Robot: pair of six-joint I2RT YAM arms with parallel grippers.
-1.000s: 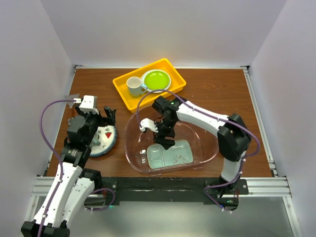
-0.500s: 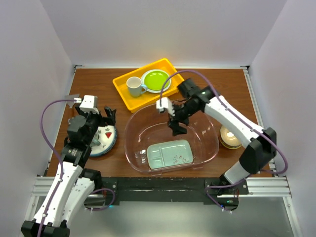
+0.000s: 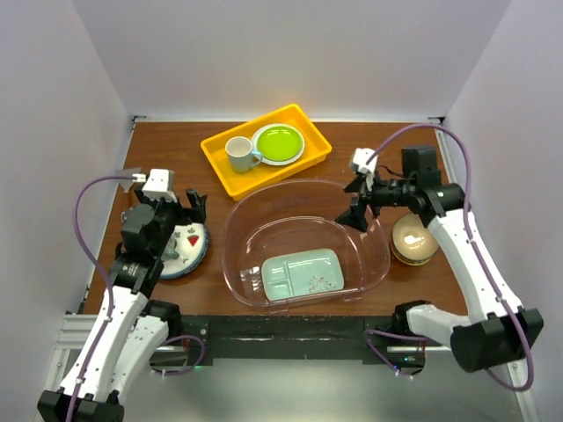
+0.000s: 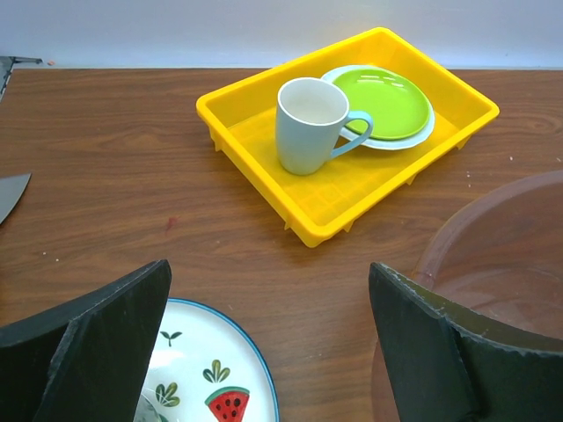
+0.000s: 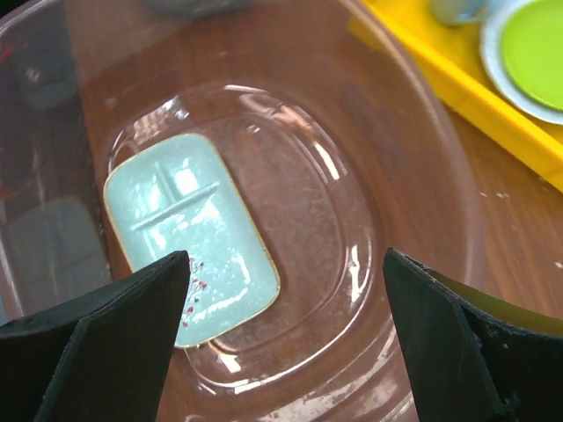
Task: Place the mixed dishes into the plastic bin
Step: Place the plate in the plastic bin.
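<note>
The plastic bin (image 3: 236,220) sits at the table's middle, with the mint-green divided tray (image 3: 302,274) lying flat inside it. In the right wrist view that tray (image 5: 189,237) lies below and left of my open, empty right gripper (image 5: 286,255). From above, the right gripper (image 3: 357,206) hovers over the bin's right rim. A tan bowl (image 3: 414,239) stands right of the bin. The white plate with a watermelon motif (image 3: 188,250) rests left of the bin. My left gripper (image 3: 183,214) hangs open high above the plate's (image 4: 207,369) far edge.
A yellow tray (image 3: 230,178) at the back holds a white mug (image 3: 238,154) and a lime-green plate (image 3: 278,142). In the left wrist view the mug (image 4: 308,123) and the yellow tray (image 4: 352,189) lie ahead, with the bin's rim (image 4: 493,220) at right.
My right arm swung out from above the mint-green tray to the bin's right rim, its jaws spreading wider. The tan bowl came into view. The left arm stayed still.
</note>
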